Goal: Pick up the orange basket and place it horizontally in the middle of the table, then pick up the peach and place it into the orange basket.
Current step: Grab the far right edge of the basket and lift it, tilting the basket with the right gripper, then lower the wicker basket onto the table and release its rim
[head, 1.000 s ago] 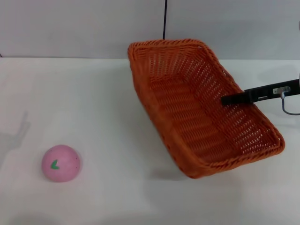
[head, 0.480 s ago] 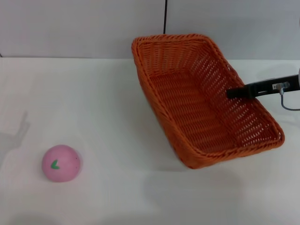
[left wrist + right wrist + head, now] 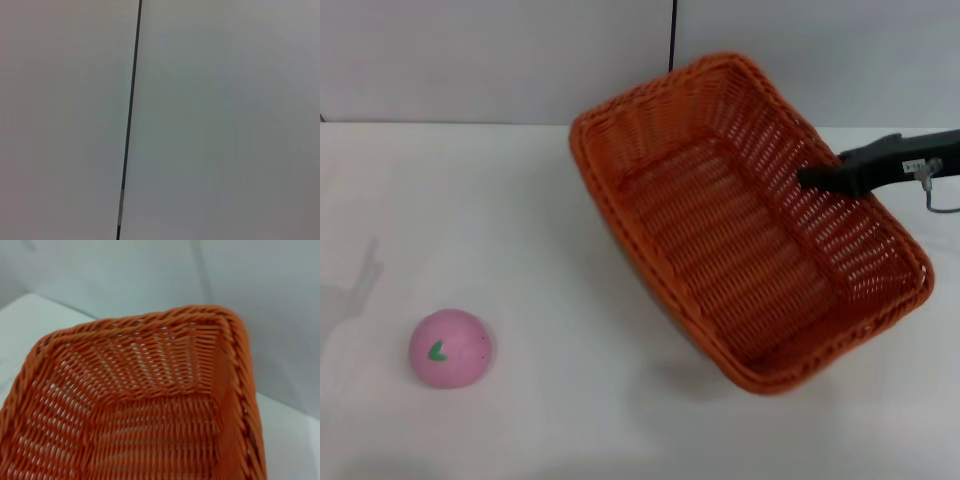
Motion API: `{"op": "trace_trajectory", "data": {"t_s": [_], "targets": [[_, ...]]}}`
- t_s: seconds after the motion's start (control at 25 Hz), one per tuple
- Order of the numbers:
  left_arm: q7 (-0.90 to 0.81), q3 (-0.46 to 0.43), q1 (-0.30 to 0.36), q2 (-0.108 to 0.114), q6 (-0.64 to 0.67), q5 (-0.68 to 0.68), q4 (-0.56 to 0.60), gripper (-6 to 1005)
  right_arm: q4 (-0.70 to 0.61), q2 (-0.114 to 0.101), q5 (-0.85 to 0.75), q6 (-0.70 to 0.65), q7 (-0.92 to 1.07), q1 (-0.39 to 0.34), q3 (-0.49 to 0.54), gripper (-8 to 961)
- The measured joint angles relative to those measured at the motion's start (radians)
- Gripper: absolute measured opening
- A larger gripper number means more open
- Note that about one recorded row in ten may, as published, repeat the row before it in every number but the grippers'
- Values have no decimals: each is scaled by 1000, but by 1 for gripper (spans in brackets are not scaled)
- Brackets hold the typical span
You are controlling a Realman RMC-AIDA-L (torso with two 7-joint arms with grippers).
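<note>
Right now the large orange woven wicker basket [image 3: 745, 225] hangs tilted above the right half of the wide white table [image 3: 520, 230], its long axis running diagonally from the far centre toward the near right, with a shadow under its near corner suggesting that it is lifted clear or barely touching. The right gripper [image 3: 820, 178] reaches in from the right edge and meets the basket at its right-hand long rim; one dark finger lies inside against the sloping wall, and since the basket is carried this way the claw appears clamped on that rim, though the outer finger is hidden. From the right wrist view the basket's far end wall, adjoining side wall and braided rim [image 3: 150, 360] show. The small round pink peach [image 3: 450, 348], marked with a green leaf, sits well apart at the near left of the table. The left gripper is out of sight, its wrist camera facing a blank wall. The main risk I judge is the single-edge hold: the heavy, unsupported side could swing or slip from the pinch, and setting it down while skewed would leave it diagonal rather than horizontal.
</note>
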Motion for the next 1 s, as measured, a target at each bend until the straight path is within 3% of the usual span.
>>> {"op": "trace_trajectory", "data": {"t_s": [0.2,0.48,0.72,0.88,1.0], "targets": [[0,1,3,0,-4,0,-3,846,-56,-10,21,-88,-112,14,0,162],[3,15,14,4,-26,1,-12,846,-74,-56,19,-150,-201,80,-67,152],[5,33,26,3,-66,3,-17,846,-78,-47,20,-146,-291,102,-104,147],[7,43,37,3,-80,3,-17,846,-77,-13,22,-142,-389,128,-126,147],[8,43,44,2,-81,3,-14,846,-69,-6,22,-128,-418,141,-179,148]]}}
